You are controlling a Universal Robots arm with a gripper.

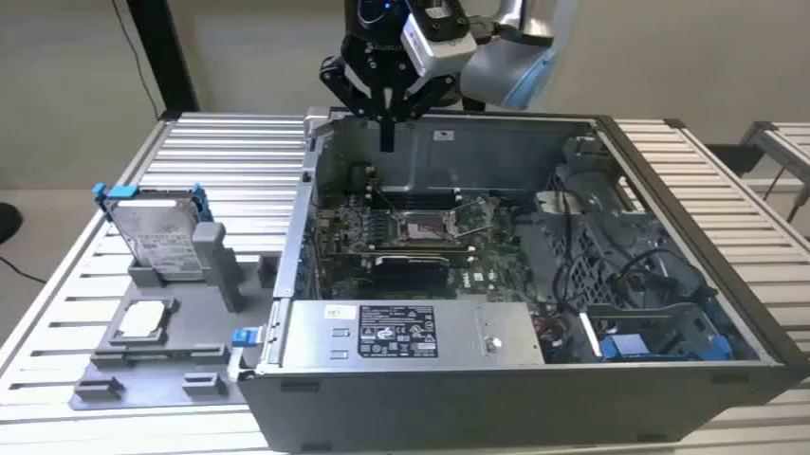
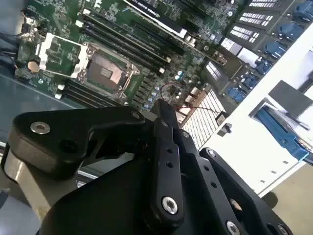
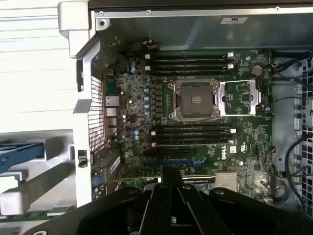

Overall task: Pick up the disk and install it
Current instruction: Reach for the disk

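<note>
Your gripper [image 1: 386,140] hangs above the case [image 1: 532,379], fingers seemingly pressed together and empty; the disk [image 1: 159,232] stands upright well apart, by the surface's [image 1: 228,142] edge at the exterior view's left.

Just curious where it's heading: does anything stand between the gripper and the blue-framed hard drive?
Yes: the open computer case's side wall rises between them. The gripper hangs over the motherboard inside that wall, while the hard drive stands upright in a grey holder outside it, at the exterior view's left.
</note>
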